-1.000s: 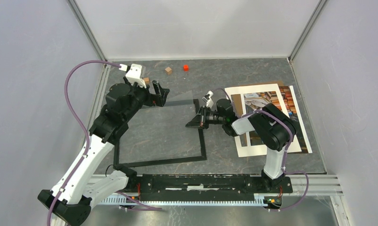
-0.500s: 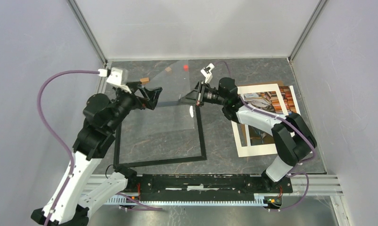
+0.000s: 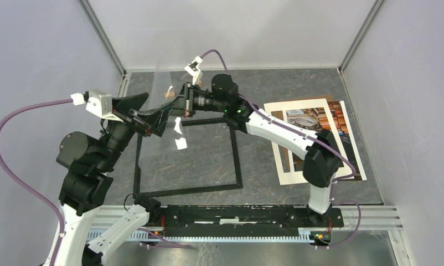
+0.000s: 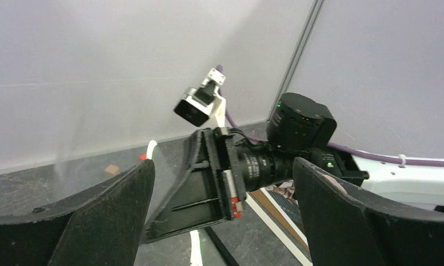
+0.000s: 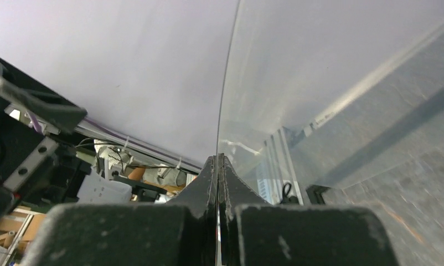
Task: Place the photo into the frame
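The black frame [image 3: 237, 160] lies flat on the table in the top view. To its right the photo [image 3: 319, 117] lies under a white mat [image 3: 280, 145]. My right gripper [image 3: 178, 105] reaches over the frame's back left corner. It is shut on the edge of a clear sheet [image 5: 319, 83], which it holds up off the table and tilted. In the right wrist view the right gripper [image 5: 218, 158] pinches that thin edge. My left gripper [image 3: 152, 112] stands open just left of the right one, its fingers apart on either side of it and holding nothing; the left gripper [image 4: 222, 166] faces the right gripper's side.
A small brown block [image 4: 112, 169] and a red cube [image 4: 143, 157] lie near the back wall. Metal posts and enclosure walls stand close at back left. The right arm [image 3: 275, 130] stretches across the frame's back right corner.
My right arm has swung left and up from the frame's right edge, carrying the clear sheet. My left arm has pulled back to the left and risen, still open.
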You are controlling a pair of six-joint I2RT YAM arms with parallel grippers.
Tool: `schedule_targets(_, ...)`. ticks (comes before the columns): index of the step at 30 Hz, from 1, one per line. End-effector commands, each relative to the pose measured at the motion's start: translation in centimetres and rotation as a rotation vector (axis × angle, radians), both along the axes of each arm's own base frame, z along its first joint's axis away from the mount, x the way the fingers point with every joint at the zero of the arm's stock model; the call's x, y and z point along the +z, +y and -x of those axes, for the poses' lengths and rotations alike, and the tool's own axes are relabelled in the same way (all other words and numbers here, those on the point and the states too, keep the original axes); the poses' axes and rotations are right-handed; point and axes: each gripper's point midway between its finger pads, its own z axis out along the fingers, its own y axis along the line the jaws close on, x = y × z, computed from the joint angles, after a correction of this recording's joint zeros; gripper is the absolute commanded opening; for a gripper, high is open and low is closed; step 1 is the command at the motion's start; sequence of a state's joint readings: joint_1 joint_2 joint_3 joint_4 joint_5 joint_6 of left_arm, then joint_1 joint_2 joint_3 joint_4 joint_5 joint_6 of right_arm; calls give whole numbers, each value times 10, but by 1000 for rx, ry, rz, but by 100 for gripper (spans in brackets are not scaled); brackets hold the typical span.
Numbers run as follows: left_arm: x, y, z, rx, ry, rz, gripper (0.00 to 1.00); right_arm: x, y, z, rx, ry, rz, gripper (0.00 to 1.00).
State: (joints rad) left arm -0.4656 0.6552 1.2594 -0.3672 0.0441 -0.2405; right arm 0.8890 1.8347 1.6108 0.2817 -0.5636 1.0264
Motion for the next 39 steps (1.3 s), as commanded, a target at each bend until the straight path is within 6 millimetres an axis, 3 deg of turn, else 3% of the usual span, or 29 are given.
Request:
schedule_targets(1, 18, 5, 15, -18, -24, 49, 100, 40, 29, 8, 21, -42, -56, 0)
schedule_targets(4, 20, 4, 17, -22, -27, 51, 100, 49, 39, 16, 53, -26, -96, 0)
schedule_targets(7, 19, 1, 13, -30, -15, 50, 100, 33, 40, 25, 94, 21, -124, 0)
schedule_targets(11, 12, -7, 3, -44, 16, 35, 100, -16, 27, 28, 115, 109, -111, 0)
schedule_targets(17, -10, -12, -11, -36, 59, 8, 100, -111, -12, 3, 12, 214, -9, 0)
schedule_targets(22, -31, -18, -24, -35, 101, -20, 100, -165, -41, -7, -64, 231, 78, 0)
schedule_targets(29, -51, -21, -33, -22, 129, -52, 100, -194, -69, -9, -113, 244, 128, 0)
schedule_targets(39, -73, -24, -43, -14, 168, -81, 100, -206, -93, -2, -109, 242, 154, 0)
